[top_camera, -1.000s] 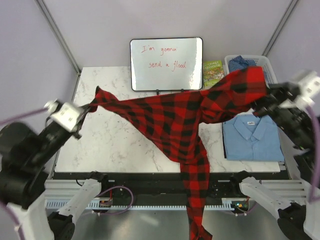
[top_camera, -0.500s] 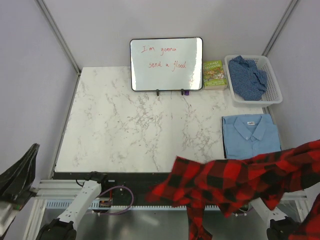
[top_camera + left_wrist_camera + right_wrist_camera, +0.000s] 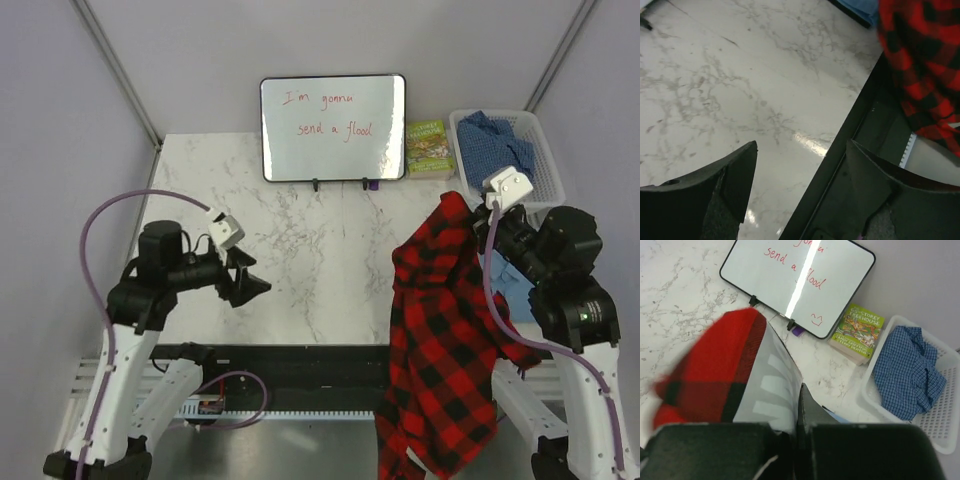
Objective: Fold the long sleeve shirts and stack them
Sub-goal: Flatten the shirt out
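Only the right gripper (image 3: 466, 204) has the red flannel (image 3: 440, 340), pinched at 1 spot and dangling off the counter (image 3: 300, 230), left gripper (image 3: 255, 287) gapes empty, so its weight could drag it loose.

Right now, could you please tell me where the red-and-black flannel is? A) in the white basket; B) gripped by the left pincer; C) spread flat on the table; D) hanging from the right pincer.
D: the flannel dangles from the shut right pincer; the left pincer stands open and empty.
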`<state>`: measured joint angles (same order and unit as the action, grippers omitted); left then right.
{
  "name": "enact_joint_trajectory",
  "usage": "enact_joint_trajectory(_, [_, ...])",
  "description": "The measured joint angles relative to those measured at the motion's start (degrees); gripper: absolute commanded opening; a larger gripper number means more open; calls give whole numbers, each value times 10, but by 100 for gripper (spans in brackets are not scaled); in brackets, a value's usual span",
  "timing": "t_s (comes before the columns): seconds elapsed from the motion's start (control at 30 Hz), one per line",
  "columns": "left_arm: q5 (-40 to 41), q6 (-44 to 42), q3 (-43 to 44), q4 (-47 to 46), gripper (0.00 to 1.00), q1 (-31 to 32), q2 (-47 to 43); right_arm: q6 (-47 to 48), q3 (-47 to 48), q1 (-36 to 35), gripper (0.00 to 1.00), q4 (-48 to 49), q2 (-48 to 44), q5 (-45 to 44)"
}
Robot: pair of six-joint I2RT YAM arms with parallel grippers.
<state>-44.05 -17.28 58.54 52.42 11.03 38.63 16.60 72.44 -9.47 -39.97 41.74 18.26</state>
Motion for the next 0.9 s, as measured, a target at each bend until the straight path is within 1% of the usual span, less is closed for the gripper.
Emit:
enact_joint_trajectory(0.03, [-21, 20, -37, -37, 79, 6, 16, -1, -14, 0, 0, -6, -13, -1])
enact_joint_trajectory(0.1, [-26, 47, -73, -94, 79, 41, 45, -5, -16, 0, 0, -6, -42, -1])
enact_joint_trajectory(0.17, [-17, 68, -91, -155, 78, 102, 82, -11, -4, 0, 0, 8, -75, 2])
enact_joint_trajectory(0.2, [2, 79, -98, -189, 76, 149, 101, -16, 10, 0, 0, 15, -87, 5])
enact_joint_trajectory(0.27, [24, 99, -110, -250, 71, 238, 138, -24, 40, 0, 0, 32, -92, 13])
enact_joint_trajectory(0.37, [55, 135, -124, -324, 71, 325, 191, -37, 94, 0, 0, 62, -77, 17])
enact_joint_trajectory(0.43, [72, 164, -152, -382, 72, 348, 223, -45, 120, 0, 0, 70, -66, 21])
enact_joint_trajectory(0.57, [82, 198, -191, -455, 77, 384, 276, -57, 142, 0, 0, 74, -58, 29])
enact_joint_trajectory(0.67, [78, 214, -200, -507, 80, 462, 302, -64, 148, 0, 0, 72, -56, 30])
enact_joint_trajectory(0.77, [79, 225, -201, -553, 82, 527, 310, -69, 162, 0, 0, 68, -49, 32])
enact_joint_trajectory(0.83, [86, 229, -202, -576, 82, 542, 315, -70, 174, 0, 0, 66, -42, 36])
enact_joint_trajectory(0.9, [91, 229, -203, -587, 82, 528, 317, -71, 186, 0, 0, 63, -37, 44])
